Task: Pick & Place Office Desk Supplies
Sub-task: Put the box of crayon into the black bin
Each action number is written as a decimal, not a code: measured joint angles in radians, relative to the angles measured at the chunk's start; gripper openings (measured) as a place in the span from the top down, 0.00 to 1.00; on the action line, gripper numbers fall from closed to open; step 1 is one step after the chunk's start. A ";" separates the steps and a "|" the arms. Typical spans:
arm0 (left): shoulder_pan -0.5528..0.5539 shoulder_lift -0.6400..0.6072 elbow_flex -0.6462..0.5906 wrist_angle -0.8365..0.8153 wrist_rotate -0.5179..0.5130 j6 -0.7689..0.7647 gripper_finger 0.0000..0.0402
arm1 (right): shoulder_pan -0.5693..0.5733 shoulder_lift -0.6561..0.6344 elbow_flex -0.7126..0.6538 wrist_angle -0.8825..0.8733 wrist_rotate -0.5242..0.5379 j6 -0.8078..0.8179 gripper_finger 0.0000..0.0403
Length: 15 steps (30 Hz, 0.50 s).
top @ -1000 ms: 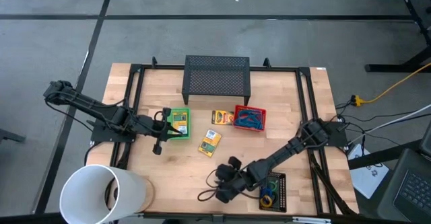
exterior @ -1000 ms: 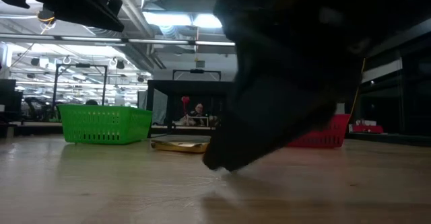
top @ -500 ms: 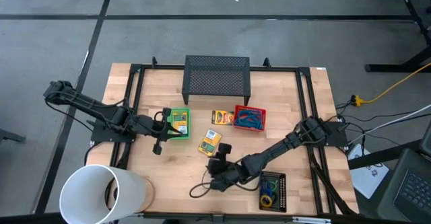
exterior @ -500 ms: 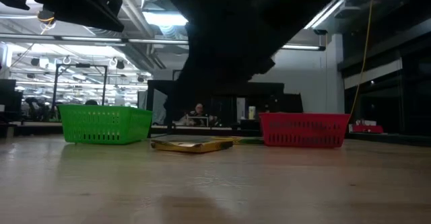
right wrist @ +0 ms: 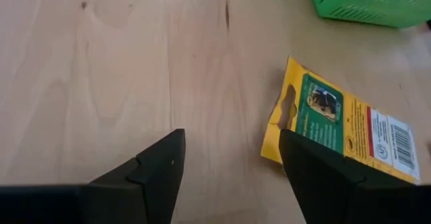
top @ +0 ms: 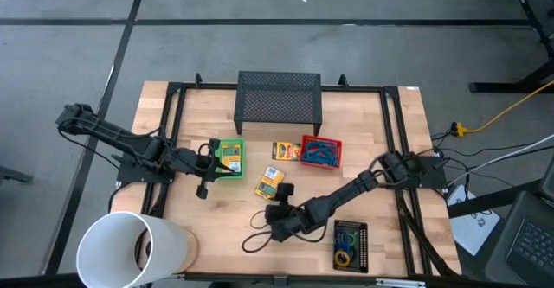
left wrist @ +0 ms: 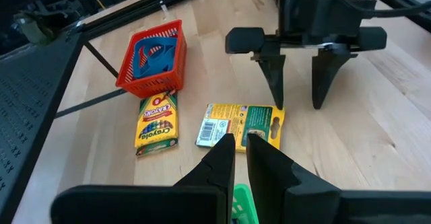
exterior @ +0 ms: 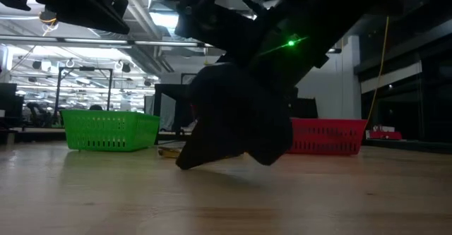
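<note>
On the left, the left gripper [top: 208, 174] waits above the green tray [top: 229, 160], fingers nearly closed and empty. The right gripper [top: 275, 212] has swung from beside the black tray [top: 351, 244] to mid-table, jaws spreading wider; it seems set to grasp next. Just ahead lies a flat yellow crayon box [right wrist: 343, 128], its green label face-up and barcode showing.

Grey concrete floor [top: 78, 37] around the wooden table [top: 363, 115], crossed by dark seam lines. Yellow cable [top: 511, 106] runs over the floor at one side. Beyond the table: ceiling strip lights [exterior: 166, 20] lit, pipework overhead, dark glazed partitions [exterior: 417, 87], distant workstations.
</note>
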 joint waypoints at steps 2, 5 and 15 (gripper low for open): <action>0.000 0.000 0.000 0.000 0.000 0.000 0.91 | -0.009 0.004 0.001 0.004 0.000 -0.007 0.39; 0.000 0.000 0.000 0.000 0.000 0.000 0.91 | -0.023 0.014 0.003 0.004 0.014 -0.006 0.39; 0.000 0.000 0.000 0.000 0.000 0.000 0.91 | -0.074 0.018 0.002 -0.026 0.045 0.069 0.48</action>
